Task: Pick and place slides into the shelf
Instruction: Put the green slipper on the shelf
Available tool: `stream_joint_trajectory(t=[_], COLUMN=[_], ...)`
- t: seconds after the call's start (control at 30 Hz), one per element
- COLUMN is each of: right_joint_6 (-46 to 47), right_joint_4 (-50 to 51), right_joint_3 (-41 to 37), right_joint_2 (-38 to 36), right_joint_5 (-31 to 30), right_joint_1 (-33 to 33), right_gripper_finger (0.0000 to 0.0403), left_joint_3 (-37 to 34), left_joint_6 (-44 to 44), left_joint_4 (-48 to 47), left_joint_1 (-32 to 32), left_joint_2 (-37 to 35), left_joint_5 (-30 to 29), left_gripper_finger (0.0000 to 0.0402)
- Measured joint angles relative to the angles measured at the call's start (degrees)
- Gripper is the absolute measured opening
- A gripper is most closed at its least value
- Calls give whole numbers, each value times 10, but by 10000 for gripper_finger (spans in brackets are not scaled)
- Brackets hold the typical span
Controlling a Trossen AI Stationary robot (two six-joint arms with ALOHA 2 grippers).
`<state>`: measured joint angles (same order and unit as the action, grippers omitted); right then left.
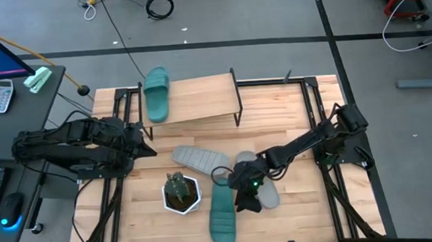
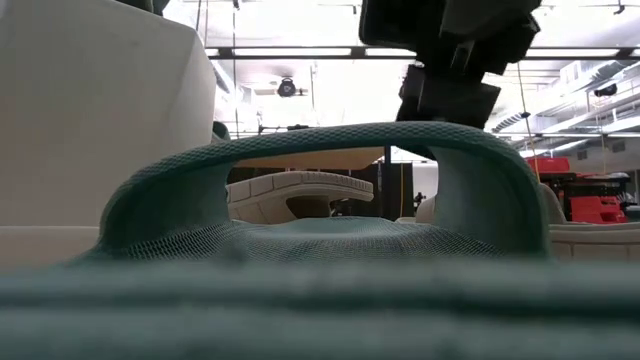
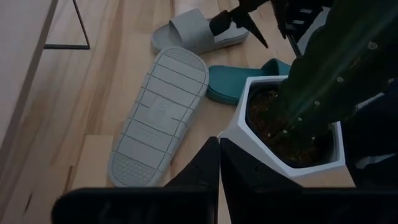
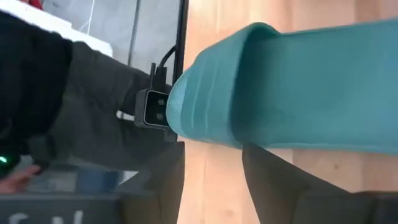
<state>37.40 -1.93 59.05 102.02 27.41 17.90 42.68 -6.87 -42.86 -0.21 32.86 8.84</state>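
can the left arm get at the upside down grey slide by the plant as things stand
Probably yes. The left gripper, shut, looks toward the overturned grey slide, whose ribbed sole lies bare on the table. The potted plant stands just beside that path, so it might get brushed. The right gripper is over the teal slide.

The teal slide [image 4: 298,93] looks like matt ribbed rubber; the table [image 1: 296,206] is pale smooth wood; the pot [image 3: 292,163] is glossy white.

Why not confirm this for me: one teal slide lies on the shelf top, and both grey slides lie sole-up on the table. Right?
Not quite. The teal slide does lie on the shelf, but only one grey slide is sole-up. The other grey slide lies strap-up, as the left wrist view shows.
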Motion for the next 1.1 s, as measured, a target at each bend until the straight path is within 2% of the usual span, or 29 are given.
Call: stream_joint_trajectory(t=[0.2, 0.4, 0.47, 0.7, 0.87, 1.0, 1.1], right_joint_6=[-9, 20, 28, 36, 44, 46, 39], right_joint_4=[-1, -46, -56, -53, -54, -55, -59], right_joint_3=[-4, -4, -3, -3, -3, -3, -3], right_joint_2=[18, 35, 34, 34, 34, 34, 34], right_joint_5=[-84, -126, -156, -256, -262, -290, -284], right_joint_1=[23, 49, 60, 96, 105, 103, 95], right_gripper_finger=[168, 186, 194, 228, 240, 237, 235], left_joint_3=[0, 0, 0, 0, 0, 0, 0], left_joint_6=[0, -3, -4, -4, -8, -15, -15], left_joint_4=[0, -2, -2, 0, 1, 3, 3], left_joint_1=[0, 0, 0, 0, 0, 0, 0], left_joint_2=[0, 0, 0, 0, 0, 0, 0], left_joint_5=[0, 0, 0, 13, 16, 17, 20], left_gripper_finger=[5, 26, 27, 7, 7, 23, 24])
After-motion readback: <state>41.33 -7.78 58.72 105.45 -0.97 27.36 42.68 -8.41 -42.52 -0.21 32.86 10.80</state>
